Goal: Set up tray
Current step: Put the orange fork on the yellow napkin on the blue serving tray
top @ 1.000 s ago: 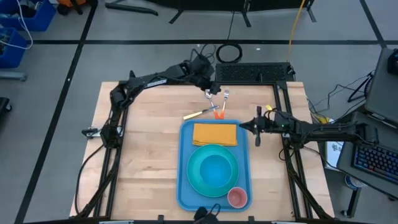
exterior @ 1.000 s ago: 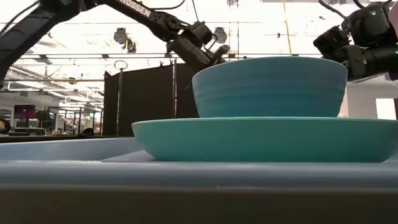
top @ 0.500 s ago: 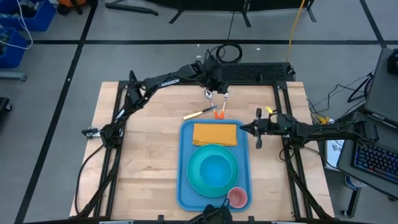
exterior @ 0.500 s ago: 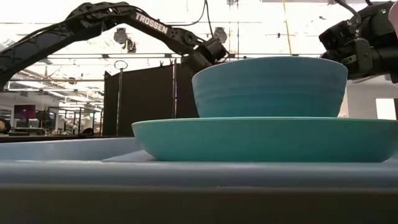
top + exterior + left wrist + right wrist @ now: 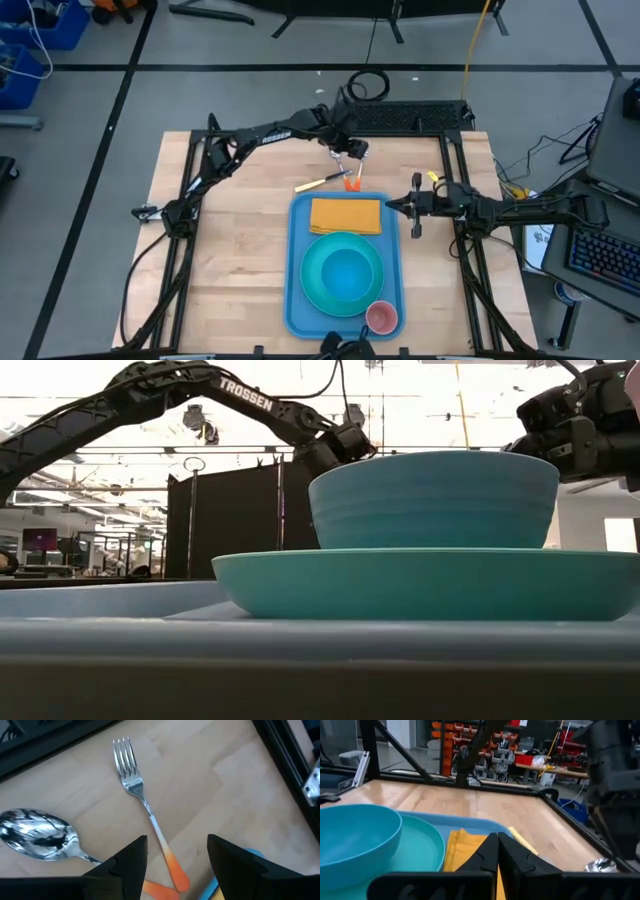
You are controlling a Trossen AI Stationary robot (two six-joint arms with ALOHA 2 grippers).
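One tray [image 5: 296, 260] beside right gripper [image 5: 414, 206].

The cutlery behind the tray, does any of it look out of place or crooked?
Yes: the fork, spoon and knife lie loose on the table beyond the tray, at mismatched angles with handles overlapping. The open left gripper hovers over the fork.

Grey floor [image 5: 80, 100] (orange-binned shelves [image 5: 485, 742] behind)

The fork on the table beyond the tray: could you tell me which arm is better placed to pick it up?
Left. Its open gripper hovers over the fork; the right gripper waits shut beside the tray.
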